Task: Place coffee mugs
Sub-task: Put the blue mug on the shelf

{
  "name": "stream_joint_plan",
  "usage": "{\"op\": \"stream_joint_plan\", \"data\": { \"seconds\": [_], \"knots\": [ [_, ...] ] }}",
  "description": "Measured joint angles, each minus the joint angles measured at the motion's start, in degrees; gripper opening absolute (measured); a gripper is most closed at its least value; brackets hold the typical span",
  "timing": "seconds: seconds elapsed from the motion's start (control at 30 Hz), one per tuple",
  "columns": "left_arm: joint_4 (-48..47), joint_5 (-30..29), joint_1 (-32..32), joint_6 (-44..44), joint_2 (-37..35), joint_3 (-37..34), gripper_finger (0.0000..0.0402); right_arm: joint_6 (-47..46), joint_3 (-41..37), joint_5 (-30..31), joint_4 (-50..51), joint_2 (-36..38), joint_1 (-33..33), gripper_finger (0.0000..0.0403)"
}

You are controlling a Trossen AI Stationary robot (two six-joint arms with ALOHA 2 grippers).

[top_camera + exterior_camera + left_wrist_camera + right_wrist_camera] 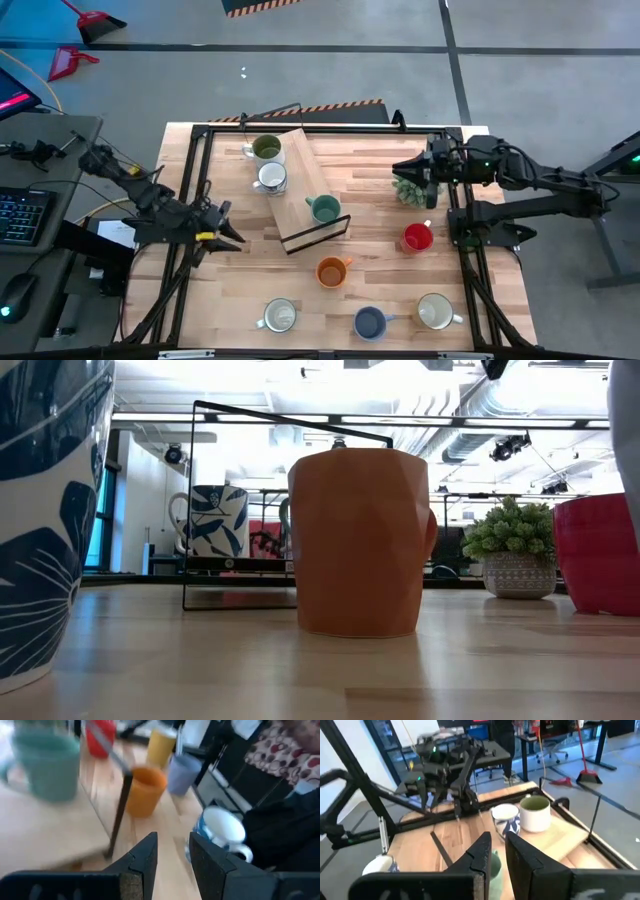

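Eight coffee mugs stand on their bases. The olive one (266, 148) and a white one with blue leaves (271, 177) are on the wooden board (305, 165), the teal one (323, 208) at its near end. Red (418, 237), orange (333, 271), white (279, 316), blue (369, 322) and cream (434, 311) mugs stand on the table. My left gripper (230, 234) hovers at the table's left, open and holding nothing, pointing toward the orange mug (145, 790). My right gripper (402, 168) hangs over the potted plant (408, 190), narrowly open, with nothing in it.
A black wire frame (318, 232) stands at the board's near end, between my left gripper and the teal mug (47, 765). Black rails (185, 200) run along both table sides. Bare wood lies between the board and the red mug.
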State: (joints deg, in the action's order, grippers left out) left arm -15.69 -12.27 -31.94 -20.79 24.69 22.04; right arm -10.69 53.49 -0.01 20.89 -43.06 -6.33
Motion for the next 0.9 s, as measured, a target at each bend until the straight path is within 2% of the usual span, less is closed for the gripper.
{"op": "stream_joint_plan", "data": {
  "seconds": [0.1, 0.27, 0.43, 0.53, 0.73, 0.9],
  "knots": [
    [0.9, 3.6, 5.5, 3.6, 0.8, 0.0, 0.0101, -2.1, 0.0, 0.7, 3.1, 0.8, 0.0, 0.0039],
    [-1.0, 13.8, 15.8, 5.8, 3.5, -0.2, 0.0099, -5.3, 0.0, 4.9, 12.5, 1.7, 0.0, 0.0039],
    [3.8, 21.4, 25.2, 6.7, 7.6, -1.5, 0.0081, -12.6, 0.0, 7.3, 24.0, 1.1, 0.0, 0.0039],
    [6.6, 22.8, 28.1, 6.1, 8.7, -1.5, 0.0071, -17.2, 0.0, 5.8, 29.9, 1.0, 0.0, 0.0039],
    [7.0, 22.7, 31.5, 7.0, 8.6, -1.5, 0.0061, -27.3, 0.0, -1.1, 41.8, 0.7, 0.0, 0.0039],
    [7.0, 22.5, 32.7, 9.2, 8.7, -1.5, 0.0060, -31.1, 0.0, -1.8, 47.7, 0.2, 0.0, 0.0039]
  ]
}}
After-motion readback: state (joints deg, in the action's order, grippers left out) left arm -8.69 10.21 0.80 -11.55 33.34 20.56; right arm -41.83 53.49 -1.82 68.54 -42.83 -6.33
